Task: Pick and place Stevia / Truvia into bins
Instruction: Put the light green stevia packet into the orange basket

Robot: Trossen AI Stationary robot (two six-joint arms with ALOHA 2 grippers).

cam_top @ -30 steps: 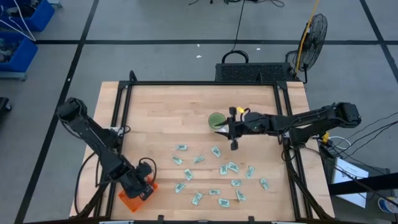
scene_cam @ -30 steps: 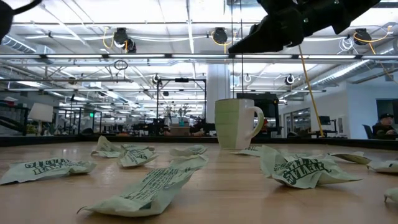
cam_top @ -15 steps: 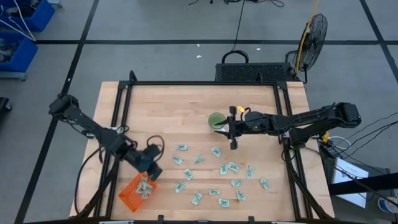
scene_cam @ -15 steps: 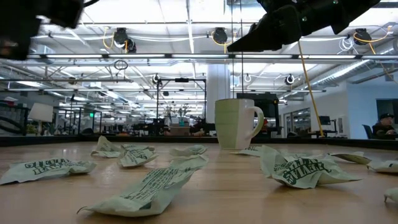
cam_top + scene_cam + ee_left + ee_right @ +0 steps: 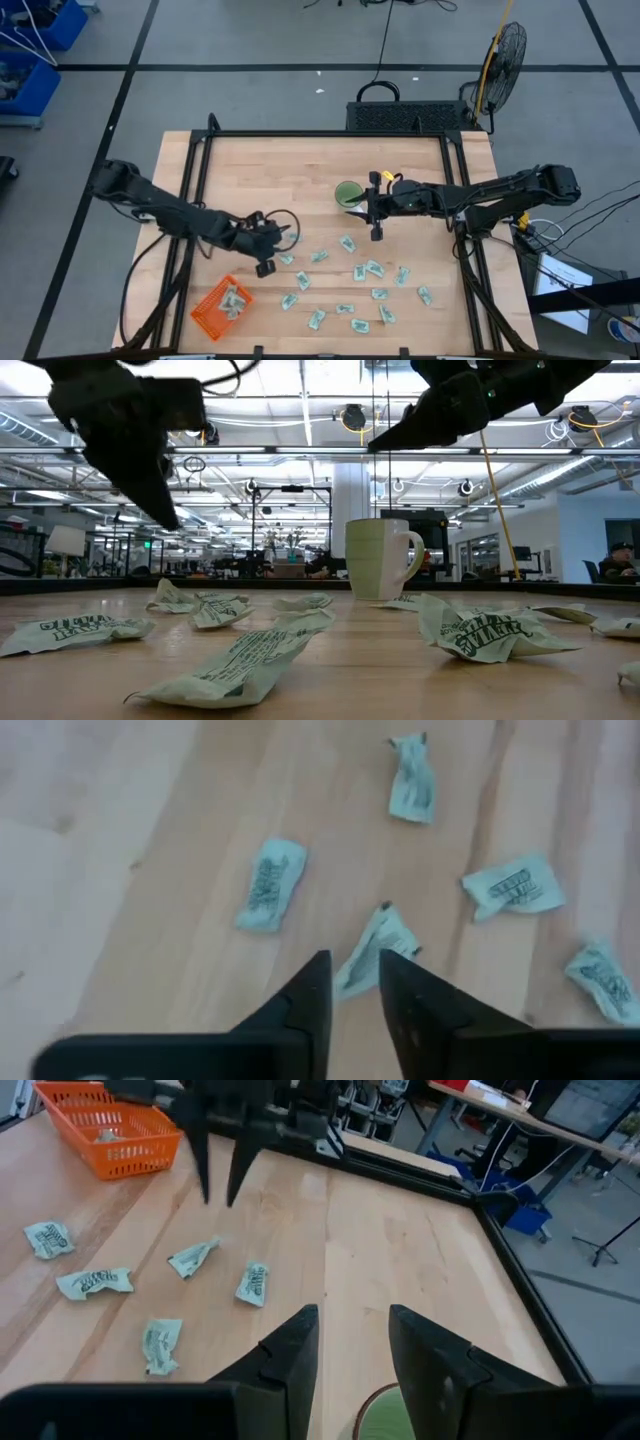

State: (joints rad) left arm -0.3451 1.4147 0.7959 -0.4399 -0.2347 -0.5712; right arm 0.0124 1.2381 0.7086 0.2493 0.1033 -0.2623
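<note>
Stevia sachets [image 5: 350,272] lie scattered mid-bench; the nearest sachet [image 5: 375,940] sits just beyond the left claw [image 5: 352,982], long axis roughly along its reach. Fingers part-open, empty. Orange basket [image 5: 213,312] behind. Right claw [image 5: 350,1335], open, waits by the green cup [image 5: 347,193].

Far half of the table [image 5: 300,165]: bare wood, open passage. Near right half: scattered sachets [image 5: 350,275] lie with narrow gaps between them. Orange basket [image 5: 221,307] occupies the near left corner. Green cup [image 5: 347,193] stands mid-table, with the right gripper [image 5: 376,232] just beside it. Left gripper [image 5: 268,265] hangs between basket and sachets, blocking that lane.
</note>
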